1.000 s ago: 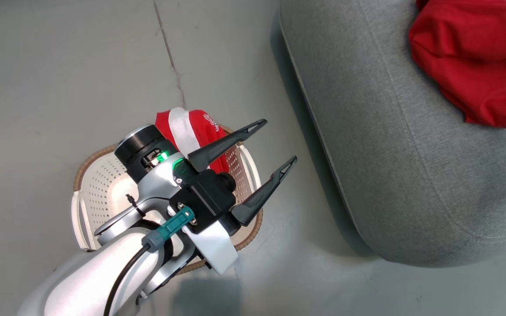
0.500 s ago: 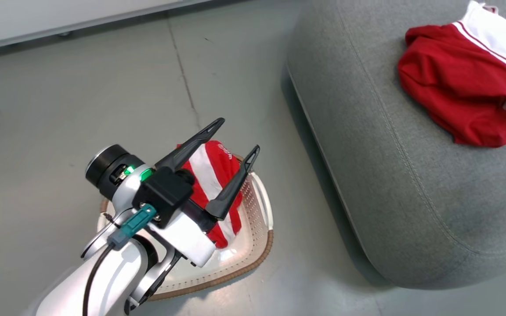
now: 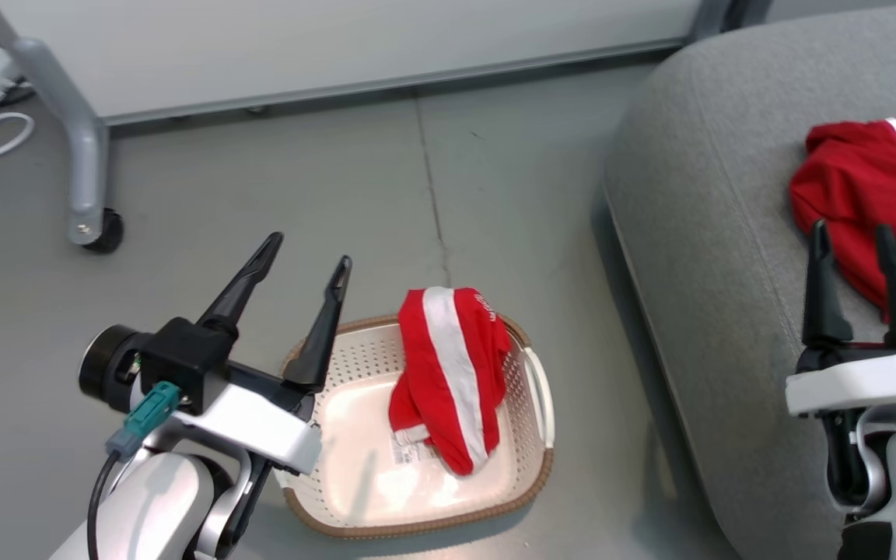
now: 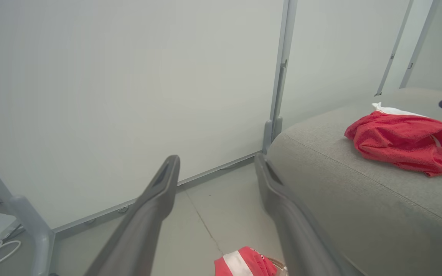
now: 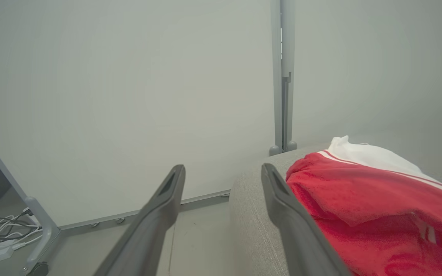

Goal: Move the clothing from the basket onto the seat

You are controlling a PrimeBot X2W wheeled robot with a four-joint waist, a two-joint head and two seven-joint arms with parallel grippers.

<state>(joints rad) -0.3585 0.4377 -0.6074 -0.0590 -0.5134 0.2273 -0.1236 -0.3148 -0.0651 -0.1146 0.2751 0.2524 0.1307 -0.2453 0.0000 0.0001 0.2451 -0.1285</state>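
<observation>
A cream perforated laundry basket (image 3: 362, 362) with a brown woven rim stands on the grey floor (image 3: 261, 179). A striped red garment (image 3: 448, 373) with a broad white band lies in the basket's right half, its upper end over the far rim and its lower end beside a paper label (image 3: 404, 449) on the basket's bottom. Just right of the basket is the grey upholstered seat (image 3: 712, 257). A second red garment (image 3: 860, 187) with white trim lies crumpled on it, well apart from the basket. The left gripper (image 3: 310, 249) hovers by the basket's left end, jaws spread and empty. The right gripper (image 3: 851, 228) is far right of the basket, over the seat, jaws spread, holding nothing.
</observation>
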